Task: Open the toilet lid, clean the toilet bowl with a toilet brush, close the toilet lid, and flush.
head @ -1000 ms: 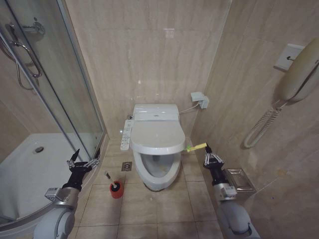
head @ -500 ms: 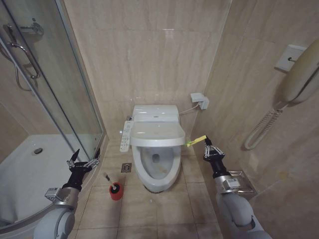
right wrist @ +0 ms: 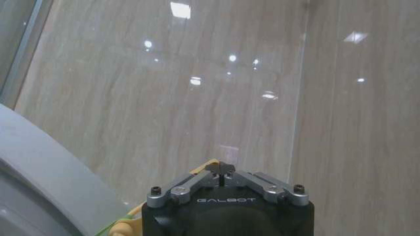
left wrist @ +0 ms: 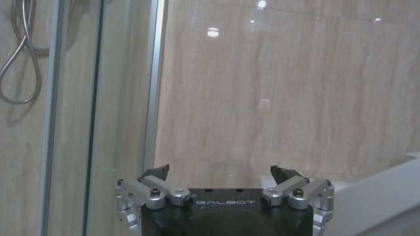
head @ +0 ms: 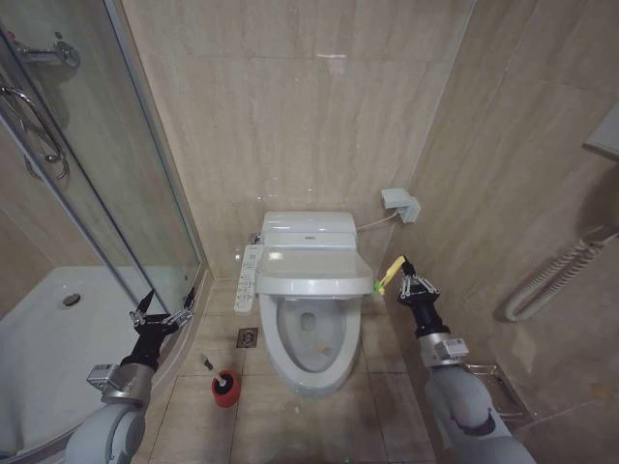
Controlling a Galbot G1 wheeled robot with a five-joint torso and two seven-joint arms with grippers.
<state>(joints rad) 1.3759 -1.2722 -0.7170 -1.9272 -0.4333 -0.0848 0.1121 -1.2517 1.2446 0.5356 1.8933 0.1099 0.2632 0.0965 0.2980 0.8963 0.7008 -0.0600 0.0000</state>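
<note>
The white toilet lid (head: 311,275) is tilted partway up over the toilet bowl (head: 308,340), which lies open below it. A yellow-green band (head: 391,272) sticks out from the lid's right edge, and my right gripper (head: 406,281) is shut on it. The right wrist view shows the right gripper (right wrist: 223,170) shut, with the band (right wrist: 127,225) beside the curved lid (right wrist: 39,167). The toilet brush (head: 221,381) stands in a red cup (head: 224,392) on the floor left of the bowl. My left gripper (head: 161,313) hangs open beyond the cup, by the shower door; the left gripper (left wrist: 222,173) holds nothing.
A glass shower enclosure (head: 106,193) and its white tray (head: 48,338) fill the left. A white button strip (head: 249,276) sits on the bowl's left side, with a floor drain (head: 248,337) below. A corded handset (head: 556,280) and a metal holder (head: 488,372) hang on the right wall.
The right gripper has risen with the band and the lid has tilted further up, exposing more of the bowl. The camera has shifted. The left arm has stayed put.
</note>
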